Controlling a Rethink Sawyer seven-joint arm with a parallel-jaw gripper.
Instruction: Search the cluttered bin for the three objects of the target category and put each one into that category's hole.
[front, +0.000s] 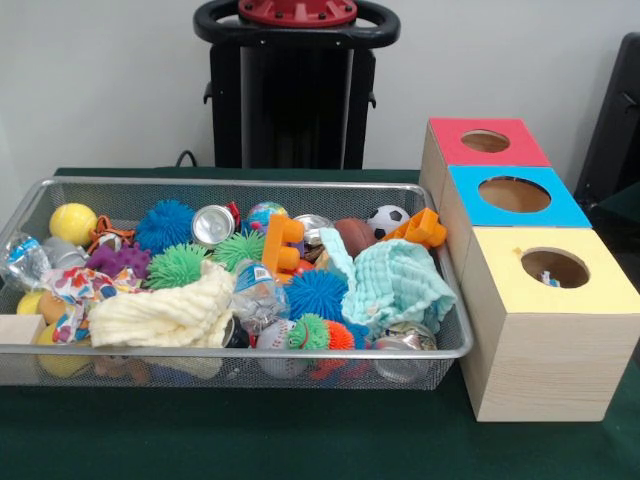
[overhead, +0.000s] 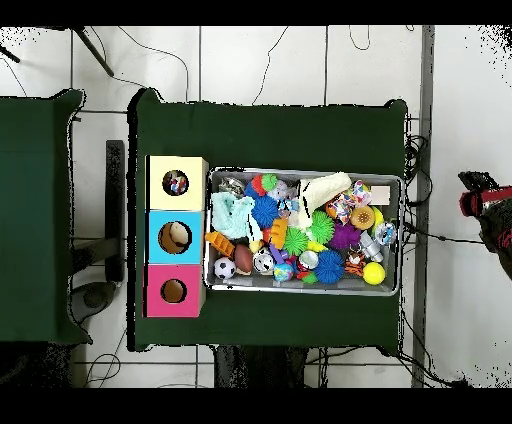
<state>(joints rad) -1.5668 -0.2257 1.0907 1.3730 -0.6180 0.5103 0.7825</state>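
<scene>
Nearest stands the yellow-topped box (front: 545, 335), touching the blue box (front: 510, 205), with the red box (front: 480, 148) behind that. Beside them the wire bin (front: 240, 350) holds spiky balls, cloths, cans and blocks. No hand shows, so its state is unknown.

one wire bin (front: 20, 215), three wooden hole boxes (front: 545, 335), two cloths (front: 160, 315).
</scene>
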